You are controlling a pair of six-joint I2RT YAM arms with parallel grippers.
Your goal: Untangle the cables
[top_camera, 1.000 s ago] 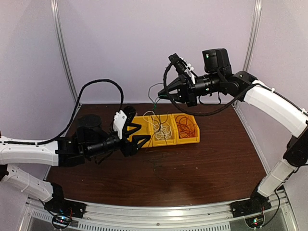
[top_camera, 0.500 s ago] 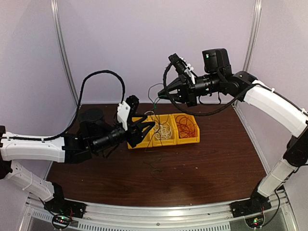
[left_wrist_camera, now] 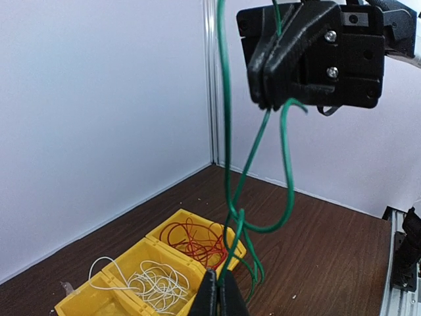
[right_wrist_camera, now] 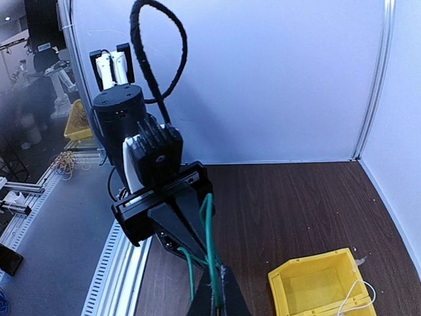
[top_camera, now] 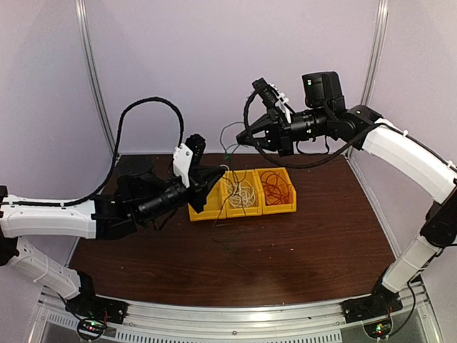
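Observation:
A green cable (top_camera: 229, 154) hangs in the air between my two grippers. My right gripper (top_camera: 240, 141) holds its upper end, jaws shut on it; in the right wrist view the right gripper (right_wrist_camera: 218, 275) pinches the green strand (right_wrist_camera: 211, 230). My left gripper (top_camera: 222, 176) is shut on the same cable lower down. In the left wrist view the left gripper (left_wrist_camera: 220, 280) clamps the green cable (left_wrist_camera: 227, 145), whose loops dangle below the right gripper (left_wrist_camera: 273, 99). White cables (top_camera: 243, 193) and red cables (top_camera: 275, 186) lie in yellow bins. The green cable's ends hang over the table.
A row of three joined yellow bins (top_camera: 214, 214) stands mid-table; the left compartment (right_wrist_camera: 316, 286) holds only a bit of white cable. White walls close the back and sides. The left arm's thick black hose (top_camera: 143, 107) arches above the table.
My left gripper has swung up and to the right over the bins and shut on the hanging green cable. The right arm has stayed still.

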